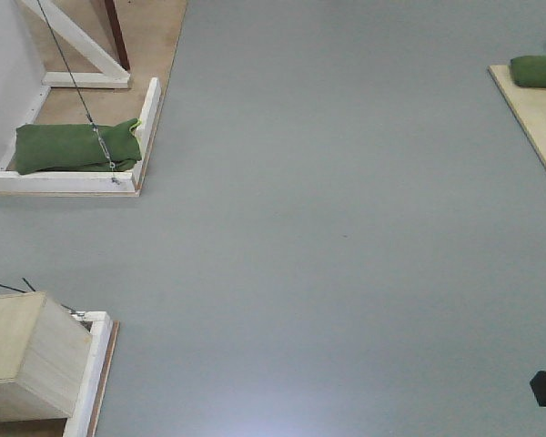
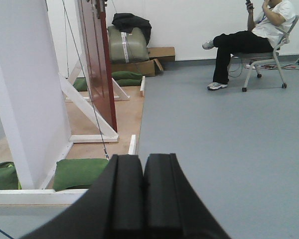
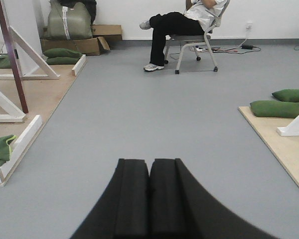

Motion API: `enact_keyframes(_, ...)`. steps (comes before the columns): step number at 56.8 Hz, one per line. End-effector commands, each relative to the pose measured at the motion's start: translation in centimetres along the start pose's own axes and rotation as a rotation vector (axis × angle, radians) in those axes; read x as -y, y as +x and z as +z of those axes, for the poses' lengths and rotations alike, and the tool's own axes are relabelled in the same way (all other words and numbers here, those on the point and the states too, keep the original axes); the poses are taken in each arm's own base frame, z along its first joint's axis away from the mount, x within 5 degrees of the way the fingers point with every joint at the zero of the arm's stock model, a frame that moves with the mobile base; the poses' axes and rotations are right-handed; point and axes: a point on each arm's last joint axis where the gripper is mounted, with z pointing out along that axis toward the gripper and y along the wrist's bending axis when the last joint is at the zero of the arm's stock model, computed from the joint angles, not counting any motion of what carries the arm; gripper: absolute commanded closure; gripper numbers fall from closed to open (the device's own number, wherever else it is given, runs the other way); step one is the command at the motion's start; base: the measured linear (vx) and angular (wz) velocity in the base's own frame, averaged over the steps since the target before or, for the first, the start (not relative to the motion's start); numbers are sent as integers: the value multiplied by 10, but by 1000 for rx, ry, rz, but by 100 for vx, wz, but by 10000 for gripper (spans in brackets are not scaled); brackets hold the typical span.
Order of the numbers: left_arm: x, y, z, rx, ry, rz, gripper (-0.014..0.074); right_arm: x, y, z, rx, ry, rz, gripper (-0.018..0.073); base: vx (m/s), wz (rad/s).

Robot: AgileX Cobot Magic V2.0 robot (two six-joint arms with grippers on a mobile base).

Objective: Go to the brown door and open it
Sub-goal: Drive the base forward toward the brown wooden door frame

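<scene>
The brown door [image 2: 97, 59] stands upright on a tan plywood base [image 2: 127, 119], seen nearly edge-on and propped by white diagonal braces [image 2: 84, 107]. From the left gripper [image 2: 143, 167] it sits at about eleven o'clock, well apart, with a green sandbag [image 2: 82, 173] lying between the two. That gripper's black pads are pressed flat together with nothing caught between them. The right gripper [image 3: 149, 172] is clenched on nothing in the same way, and from it the door is only a thin dark-red strip at ten o'clock near the far left edge. Open grey floor [image 2: 214, 149] spreads ahead of both. A seated person [image 2: 249, 37] is off at one o'clock by the back wall.
</scene>
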Motion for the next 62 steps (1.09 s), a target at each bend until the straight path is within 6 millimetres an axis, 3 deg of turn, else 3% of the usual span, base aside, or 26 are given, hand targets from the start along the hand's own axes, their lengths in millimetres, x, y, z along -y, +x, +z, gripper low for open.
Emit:
enact_keyframes(1,0,-16,-2,106,0,-5,603,0,-6,0,79,4,-8,559,0,0)
enact_keyframes(62,0,-16,-2,106,0,-5,603,0,-6,0,79,4,-8,559,0,0)
